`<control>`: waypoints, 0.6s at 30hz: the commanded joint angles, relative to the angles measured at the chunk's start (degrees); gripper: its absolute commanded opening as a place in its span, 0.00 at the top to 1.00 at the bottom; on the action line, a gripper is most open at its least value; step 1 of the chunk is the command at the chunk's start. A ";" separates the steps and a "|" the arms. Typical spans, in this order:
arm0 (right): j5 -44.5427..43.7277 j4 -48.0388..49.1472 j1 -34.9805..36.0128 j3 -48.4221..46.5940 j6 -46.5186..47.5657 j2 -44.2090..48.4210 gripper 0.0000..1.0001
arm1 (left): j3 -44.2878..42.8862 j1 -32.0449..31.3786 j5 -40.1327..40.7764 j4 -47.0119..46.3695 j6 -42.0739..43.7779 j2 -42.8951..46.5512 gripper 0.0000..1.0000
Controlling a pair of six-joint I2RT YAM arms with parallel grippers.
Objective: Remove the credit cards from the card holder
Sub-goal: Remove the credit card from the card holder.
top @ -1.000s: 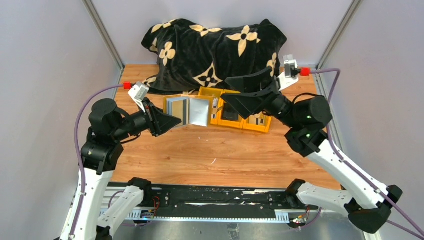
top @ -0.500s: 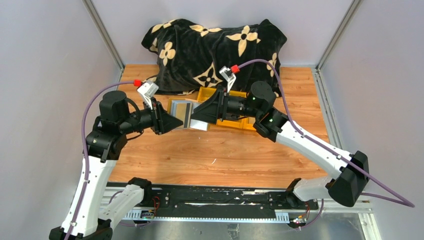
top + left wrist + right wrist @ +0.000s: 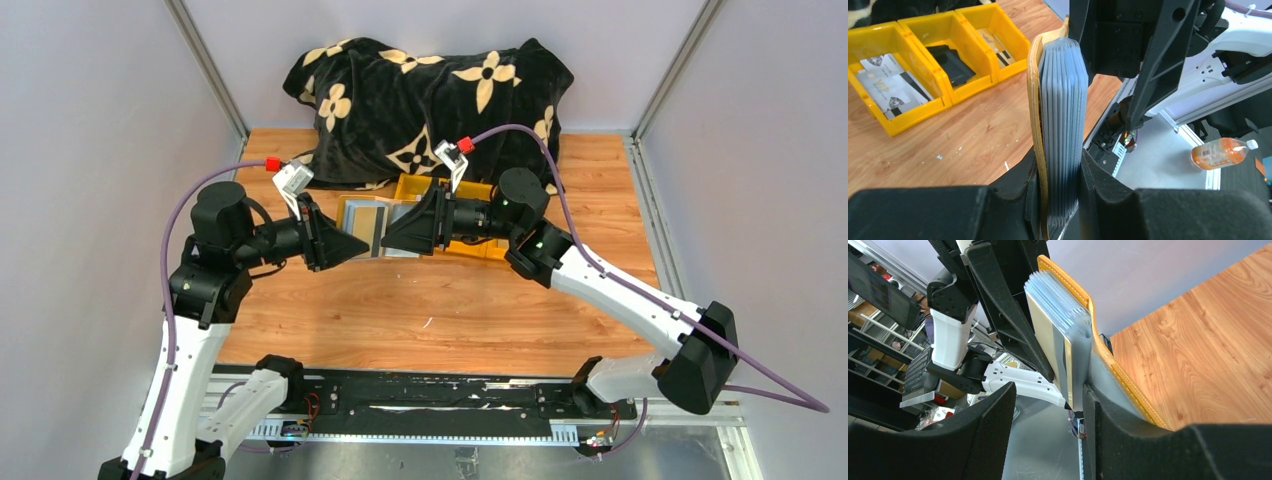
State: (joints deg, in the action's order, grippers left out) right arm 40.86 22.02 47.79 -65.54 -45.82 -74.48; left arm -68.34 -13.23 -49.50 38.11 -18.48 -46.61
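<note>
Swinging in from the upper right, the right tool (image 3: 1048, 390), spread, now straddles the card holder (image 3: 375, 220) at frame centre, above the desk (image 3: 430, 300); the left tool (image 3: 1060, 175) pinches its lower end. Extraction looks ready to begin.

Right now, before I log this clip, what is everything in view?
table: one, wood, under everything
blanket: one, black with beige flowers, back of table
yellow bins: three, in a row, in front of blanket
credit cards: several, pale grey, lying in two bins
black item: one, middle bin
card holder: one, blue-grey pockets, mustard flap, held off the table, centre
bottle: one, orange, on floor beyond table
left end effector: black, shut on card holder
right end effector: black, open around the holder's other end
</note>
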 commanded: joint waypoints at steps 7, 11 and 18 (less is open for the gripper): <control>-1.00 6.45 2.86 -1.41 -3.44 -3.81 0.57 | 3.89 -0.08 -10.27 -11.53 -7.91 2.80 0.73; -1.20 8.30 3.10 -1.08 -4.65 -4.38 0.64 | 5.77 -0.08 -14.51 -16.60 -12.54 3.96 0.53; -0.29 11.35 3.10 -0.10 -6.54 -3.79 0.76 | 6.51 -0.12 -18.59 -19.90 -14.91 5.16 0.55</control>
State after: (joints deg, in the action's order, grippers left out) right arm 40.36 29.98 48.86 -65.78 -50.65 -77.87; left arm -61.25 -12.40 -59.05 26.17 -29.78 -42.48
